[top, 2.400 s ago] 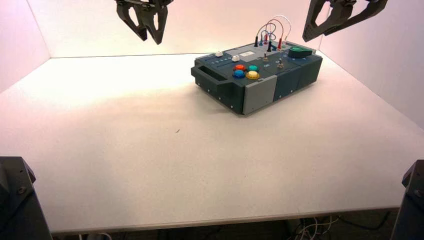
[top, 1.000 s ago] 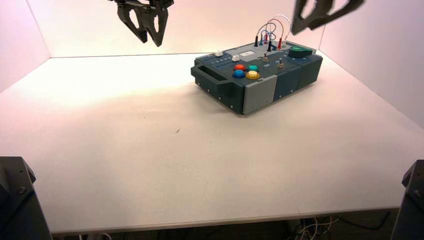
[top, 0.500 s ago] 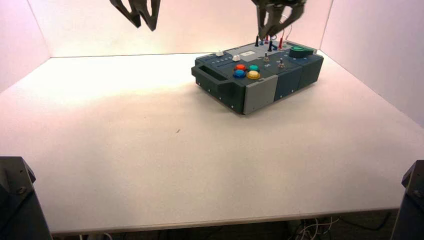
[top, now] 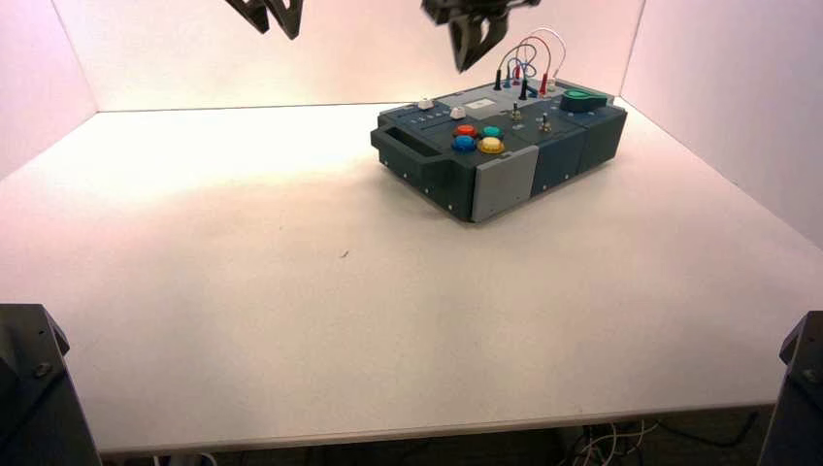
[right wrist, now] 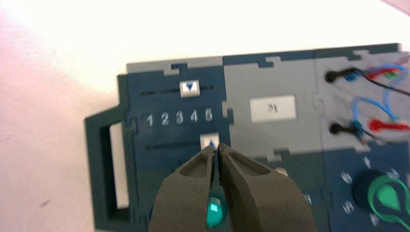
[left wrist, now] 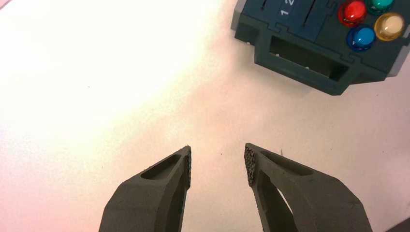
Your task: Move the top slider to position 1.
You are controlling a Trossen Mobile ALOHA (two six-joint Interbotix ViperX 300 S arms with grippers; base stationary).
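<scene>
The dark box stands at the table's back right. The top slider is a small white knob on the box's far left part. In the right wrist view this knob sits in its dark slot about between the 3 and the 4 of the row 1 to 5. My right gripper is shut and empty, just above the box's slider end. In its wrist view its tips lie over the lower slider's white knob. My left gripper is open and empty, raised at the back left.
The red, blue, green and yellow round buttons sit next to the sliders. The large green knob and looping wires are on the box's right and far side. The box's handle shows in the left wrist view. Walls close the table's sides.
My right gripper has swung left from beside the right wall to above the box's slider end and is now shut. My left gripper has risen towards the top of the view.
</scene>
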